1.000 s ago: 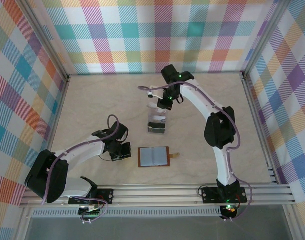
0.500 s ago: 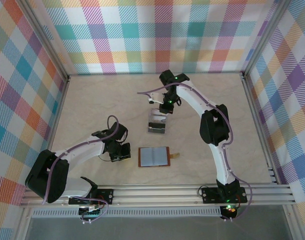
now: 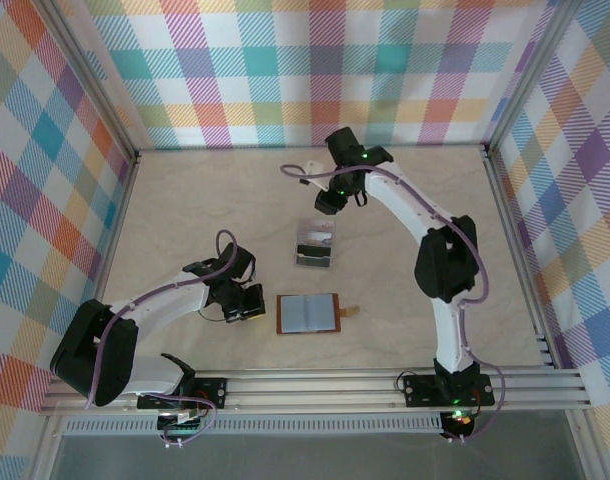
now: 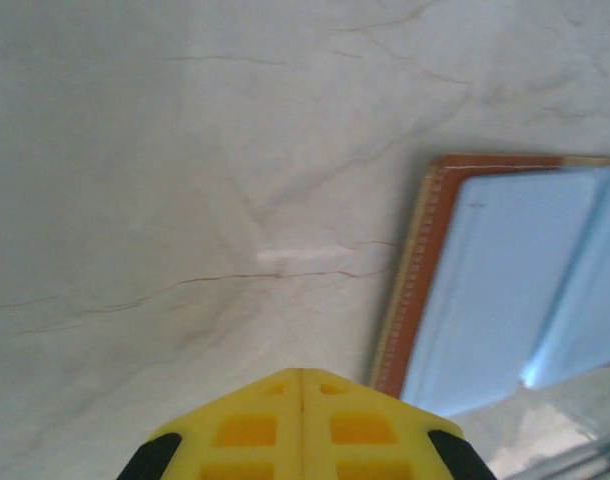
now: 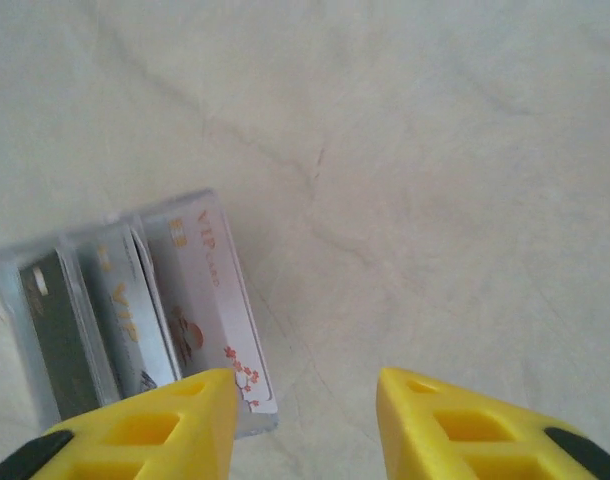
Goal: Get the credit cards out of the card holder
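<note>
moved: right gripper (image 5: 305, 390) is being drawn back off the credit cards (image 5: 135, 300), farther beyond the card holder (image 3: 307, 313); jaws being closed, empty.
cards: standing in a clear box beyond the card holder, apart from it.
left gripper (image 4: 303, 375): being held shut, empty, just left of the card holder.
risk: cards possibly being clipped and scattered by the near finger during retreat.

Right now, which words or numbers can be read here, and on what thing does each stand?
"VIP": on the pale thin card with red flowers; the smaller letters beside it are blurred.
"VIP": on the grey-silver thin card next to it.
Unreadable: a pale mark on the dark thin card.
No text seen: the open brown leather wallet.
</note>
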`<state>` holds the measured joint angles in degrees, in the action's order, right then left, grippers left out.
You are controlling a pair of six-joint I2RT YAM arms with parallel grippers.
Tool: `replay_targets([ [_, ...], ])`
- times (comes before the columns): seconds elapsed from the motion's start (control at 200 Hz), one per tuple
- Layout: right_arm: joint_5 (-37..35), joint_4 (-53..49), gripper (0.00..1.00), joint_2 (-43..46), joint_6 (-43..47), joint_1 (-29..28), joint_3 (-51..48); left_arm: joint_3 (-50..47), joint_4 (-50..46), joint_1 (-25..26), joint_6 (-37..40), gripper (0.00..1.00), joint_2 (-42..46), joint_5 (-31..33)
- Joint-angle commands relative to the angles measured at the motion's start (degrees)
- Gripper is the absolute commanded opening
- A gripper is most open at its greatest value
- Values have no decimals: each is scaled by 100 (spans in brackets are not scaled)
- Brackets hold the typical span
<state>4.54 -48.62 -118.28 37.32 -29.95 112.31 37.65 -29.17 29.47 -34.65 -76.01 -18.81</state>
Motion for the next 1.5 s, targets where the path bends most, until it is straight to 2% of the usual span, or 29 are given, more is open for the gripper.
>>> replay_targets([
  [0.0, 364, 659, 38, 677, -1718, -38, -549, -14, 471, -47, 79, 3, 37, -607],
  [0.08, 569, 951, 37, 1060, -2601, -155, -1176, -4, 711, 12, -11, 2, -33, -751],
  [0.195, 836, 1059, 28, 1471, -4179, -320, -1871, -21, 884, 119, -68, 1, -264, -822],
  [0.295, 1519, 1247, 21, 1720, -5395, -424, -2515, -73, 1045, 157, -62, 1, -494, -979],
  [0.455, 1929, 1731, 17, 2027, -6674, -818, -3612, -130, 1094, 227, 45, 1, -760, -1063],
  [0.585, 2324, 2240, 18, 1943, -7445, -1153, -4265, -188, 1074, 251, 107, 1, -963, -1043],
  [0.93, 2197, 2650, 18, 1122, -8180, -2060, -4493, -140, 759, 252, 347, 0, -1325, -848],
  [1.19, 1581, 2039, 18, 770, -8036, -2111, -4547, -190, 670, 252, 357, 0, -1277, -774],
  [1.34, 981, 1435, 18, 755, -7842, -2111, -4442, -146, 584, 255, 362, 0, -1187, -713],
  [1.495, 1402, 1906, 21, 1129, -7716, -2115, -4455, 30, 409, 254, 382, 1, -970, -500],
])
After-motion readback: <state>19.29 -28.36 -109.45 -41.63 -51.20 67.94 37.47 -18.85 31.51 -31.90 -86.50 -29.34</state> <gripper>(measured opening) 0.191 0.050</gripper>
